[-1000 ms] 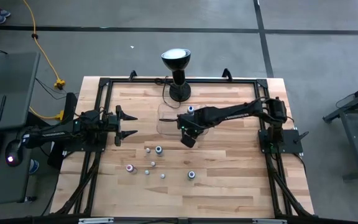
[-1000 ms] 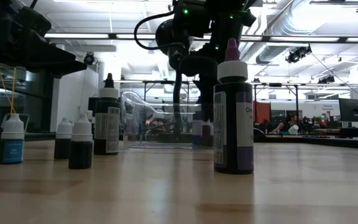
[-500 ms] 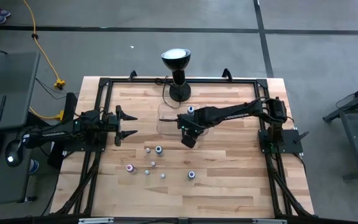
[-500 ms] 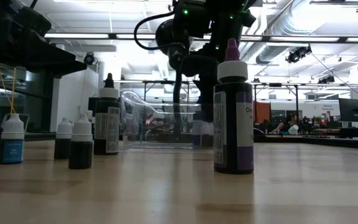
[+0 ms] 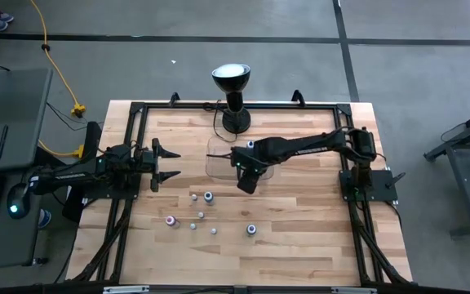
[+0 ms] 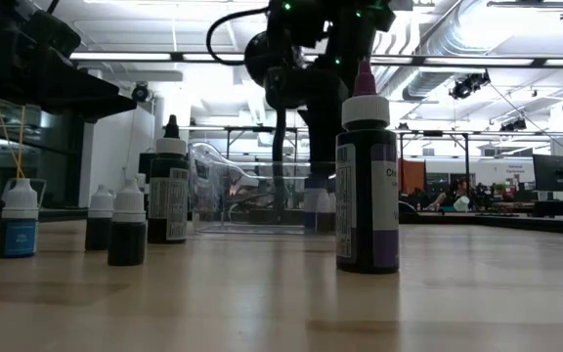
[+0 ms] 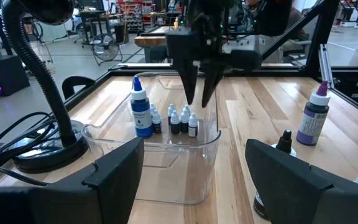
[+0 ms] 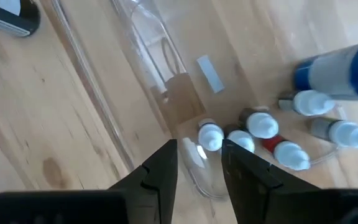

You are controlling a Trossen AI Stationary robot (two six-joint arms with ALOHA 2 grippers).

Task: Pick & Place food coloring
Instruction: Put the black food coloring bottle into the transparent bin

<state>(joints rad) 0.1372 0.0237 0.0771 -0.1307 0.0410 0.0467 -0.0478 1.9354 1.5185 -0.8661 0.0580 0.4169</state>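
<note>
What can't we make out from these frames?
- High view: bottles inside the clear tray are mostly covered by the right gripper; their count isn't readable.
- Low view: the purple-capped bottle up close blocks part of the tray; the bottles inside show only dimly through its wall.
- Right wrist view: the blue bottle is cut off by the edge.
- Loose bottles on the table: labels too small.

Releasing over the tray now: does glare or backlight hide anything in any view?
Right wrist view: tray wall glints, but bottles under the right gripper show plainly. Low view: ceiling lights backlight the scene, purple bottle nearly black. High view: even light on the table.
</note>
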